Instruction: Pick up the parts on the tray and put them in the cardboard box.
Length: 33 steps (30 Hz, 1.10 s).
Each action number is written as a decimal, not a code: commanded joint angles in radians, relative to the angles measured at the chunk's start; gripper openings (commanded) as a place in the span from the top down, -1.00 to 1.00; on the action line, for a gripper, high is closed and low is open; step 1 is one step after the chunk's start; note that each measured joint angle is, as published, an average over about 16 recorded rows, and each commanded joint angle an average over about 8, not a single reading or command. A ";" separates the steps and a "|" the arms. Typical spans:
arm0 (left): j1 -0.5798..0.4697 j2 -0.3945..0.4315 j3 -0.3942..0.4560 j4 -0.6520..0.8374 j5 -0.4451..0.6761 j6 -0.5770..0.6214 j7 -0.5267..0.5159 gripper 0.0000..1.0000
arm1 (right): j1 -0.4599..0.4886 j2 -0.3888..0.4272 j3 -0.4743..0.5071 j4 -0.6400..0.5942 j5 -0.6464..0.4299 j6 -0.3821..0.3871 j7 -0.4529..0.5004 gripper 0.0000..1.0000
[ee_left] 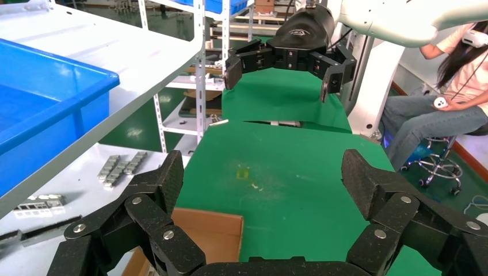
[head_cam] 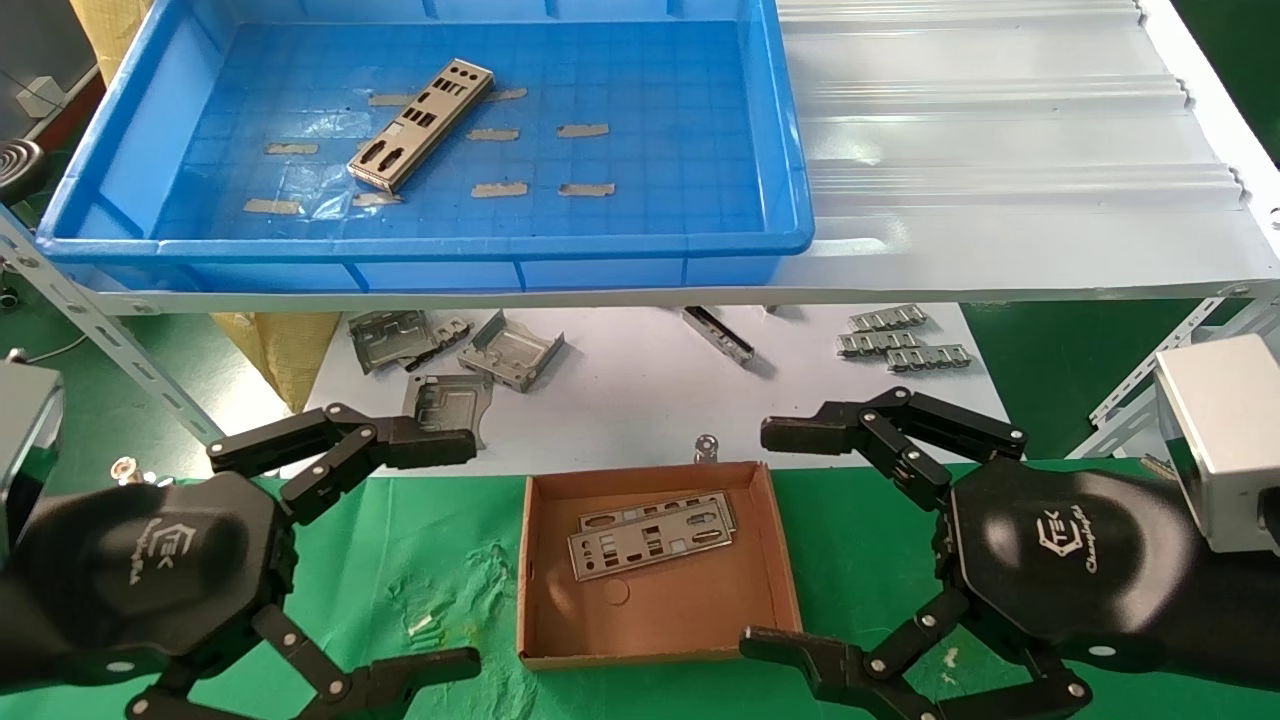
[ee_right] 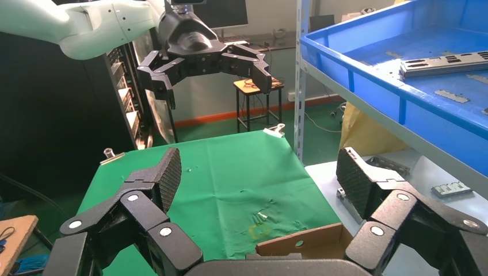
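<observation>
The left gripper (head_cam: 455,550) hangs wide open and empty over the green cloth (head_cam: 420,570), just left of the box (head_cam: 780,560). The right gripper (head_cam: 770,540) is equally spread, holds nothing, and flanks the box's other side. Each black palm housing carries a white logo reading "TEK", with smaller script beneath that is too fine to read.

Between the two grippers, the box holds two parts (head_cam: 650,540), overlapping and lying flat. Beyond the grippers, up on the white shelf (head_cam: 1000,150), one more part (head_cam: 422,124) lies diagonally in the tray (head_cam: 790,180). Under the shelf edge, just past the fingertips, sit bent brackets (head_cam: 510,350) and ridged strips (head_cam: 900,340) on a white sheet.
</observation>
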 commanded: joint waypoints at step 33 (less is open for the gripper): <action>0.000 0.000 0.000 0.000 0.000 0.000 0.000 -1.00 | 0.000 0.000 0.000 0.000 0.000 0.000 0.000 -1.00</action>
